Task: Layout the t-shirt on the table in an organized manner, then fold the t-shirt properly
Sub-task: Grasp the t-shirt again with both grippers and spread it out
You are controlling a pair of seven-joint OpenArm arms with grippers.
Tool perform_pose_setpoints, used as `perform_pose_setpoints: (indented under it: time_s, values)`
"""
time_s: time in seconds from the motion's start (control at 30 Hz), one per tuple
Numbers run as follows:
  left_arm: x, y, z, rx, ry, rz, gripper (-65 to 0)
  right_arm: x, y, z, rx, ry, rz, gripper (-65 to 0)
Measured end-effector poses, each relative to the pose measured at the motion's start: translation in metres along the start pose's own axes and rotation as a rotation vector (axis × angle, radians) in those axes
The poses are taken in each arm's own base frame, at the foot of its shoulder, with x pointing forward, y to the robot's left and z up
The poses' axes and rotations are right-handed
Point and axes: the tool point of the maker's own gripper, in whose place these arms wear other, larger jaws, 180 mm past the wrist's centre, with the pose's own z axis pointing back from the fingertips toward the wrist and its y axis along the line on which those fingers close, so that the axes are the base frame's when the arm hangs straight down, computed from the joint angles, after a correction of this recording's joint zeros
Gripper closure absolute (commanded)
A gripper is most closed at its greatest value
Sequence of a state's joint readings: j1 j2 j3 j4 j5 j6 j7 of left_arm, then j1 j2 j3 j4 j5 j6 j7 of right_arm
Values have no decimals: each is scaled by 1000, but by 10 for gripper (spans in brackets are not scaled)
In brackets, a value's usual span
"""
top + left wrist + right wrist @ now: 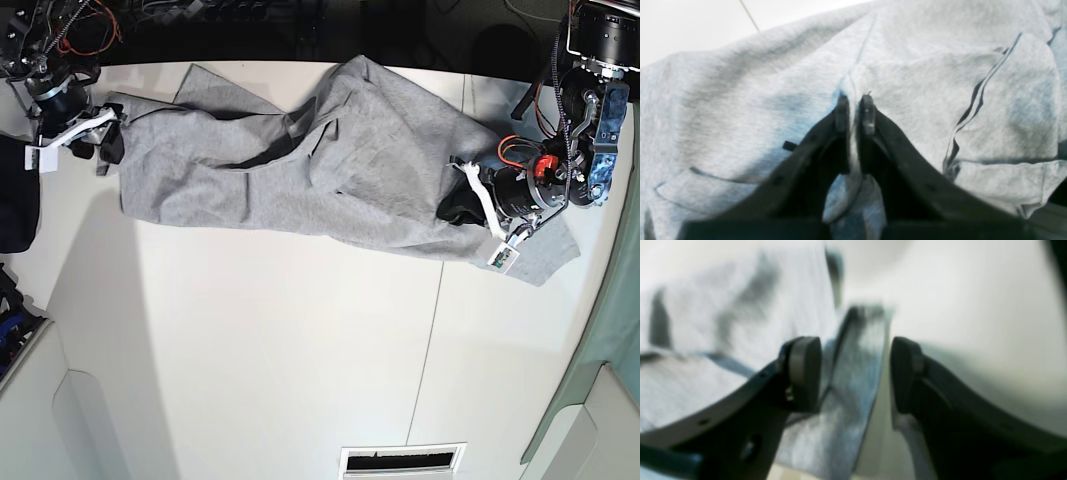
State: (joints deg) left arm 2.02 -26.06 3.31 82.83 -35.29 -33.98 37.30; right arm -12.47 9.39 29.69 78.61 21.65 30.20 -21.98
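T-shirt: light grey, stretched in a rumpled band across the upper part of the base view, lying on the counter; no print shows on the exposed side.
Counter: white, thin seam line running down right of centre; the top edge is in view.
Left tool: tips nearly together, pinching a raised ridge of t-shirt fabric; in the base view it sits at the shirt's right end, partly sunk into the cloth.
Right tool: pads set wide apart, a flap of the t-shirt's edge standing between them; whether either pad touches the cloth cannot be told, the wrist view being badly blurred.
Right tool, base view: upper left corner, at the shirt's left end; tips in plain view in front of the fabric.
Dark stripes: thin lines along a fold, right of the left wrist view.
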Motion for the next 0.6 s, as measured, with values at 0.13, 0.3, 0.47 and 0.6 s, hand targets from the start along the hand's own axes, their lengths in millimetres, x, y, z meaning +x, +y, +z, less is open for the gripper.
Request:
perform_pose_setpoints:
  time_s: [0.13, 0.3, 0.47, 0.6]
  values:
    - [-1, -2, 0, -9, 3, -11, 0, -4, 13, -16, 65, 11, -50, -333]
    - [0, -2, 0, -11, 0, -9, 0, -10, 29, -22, 109, 24, -69, -116]
    - [5, -1, 3, -8, -12, -20, 0, -3, 18, -13, 77, 24, -48, -12]
    - [24, 4, 19, -6, -69, -32, 0, 22, -5, 5, 21, -37, -84, 0]
